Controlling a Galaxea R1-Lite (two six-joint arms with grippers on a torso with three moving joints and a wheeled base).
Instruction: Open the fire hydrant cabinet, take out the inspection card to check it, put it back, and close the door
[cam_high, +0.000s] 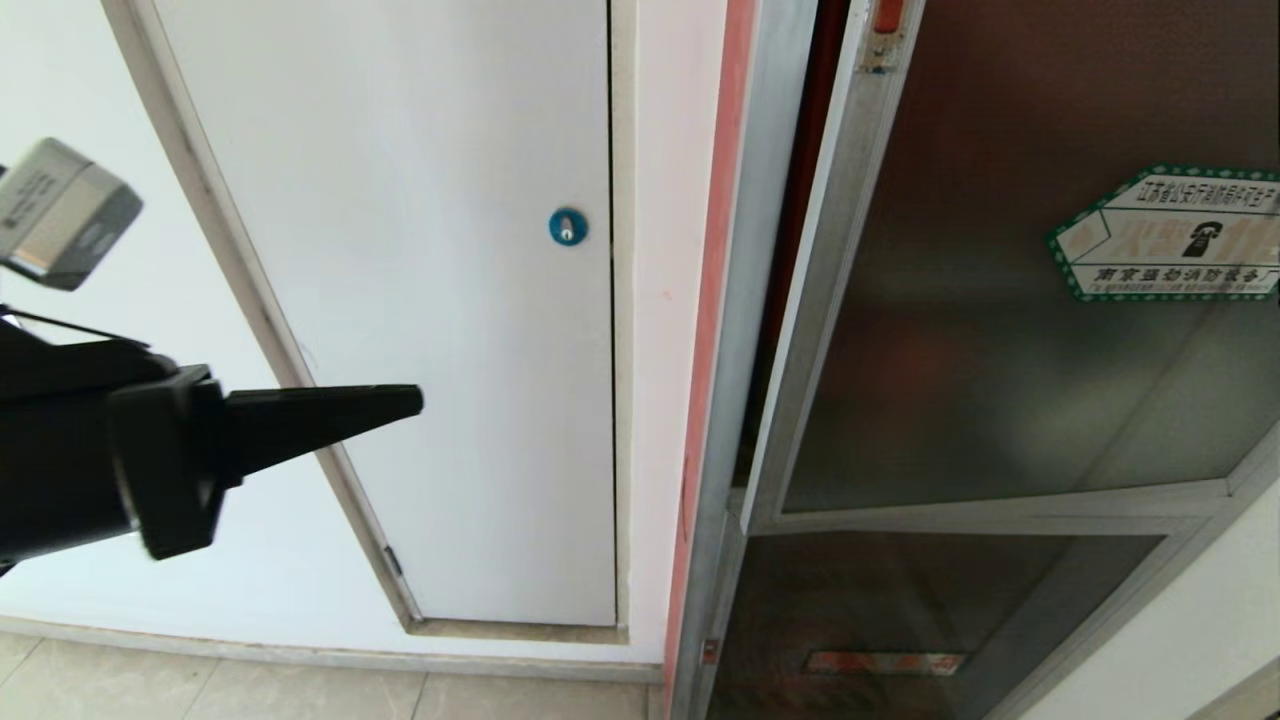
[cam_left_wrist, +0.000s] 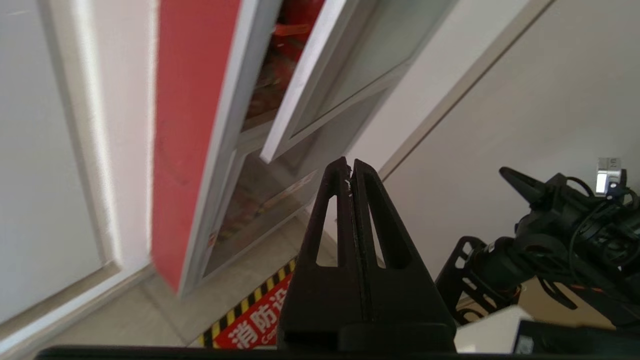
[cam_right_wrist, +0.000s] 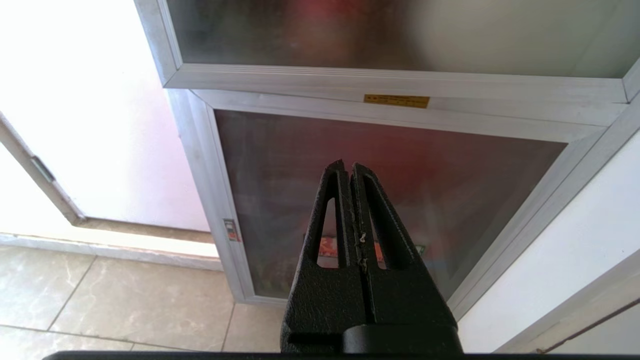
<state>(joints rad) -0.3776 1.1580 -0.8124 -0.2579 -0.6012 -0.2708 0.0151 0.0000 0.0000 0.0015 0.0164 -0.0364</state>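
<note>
The fire hydrant cabinet stands at the right, silver-framed. Its door, dark glass with a green-bordered sticker, stands slightly ajar, with a dark gap along its left edge. In the left wrist view the door hangs off the red-sided cabinet, and the red interior shows through the gap. My left gripper is shut and empty, raised at the left, pointing toward the cabinet and well short of it. My right gripper is shut and empty, low before the lower glass panel. The inspection card is hidden.
A white panel with a blue round lock fills the wall left of the cabinet. A lower glass panel with an orange-red strip sits under the door. A red floor marking with yellow-black stripes lies before the cabinet. My right arm hangs low.
</note>
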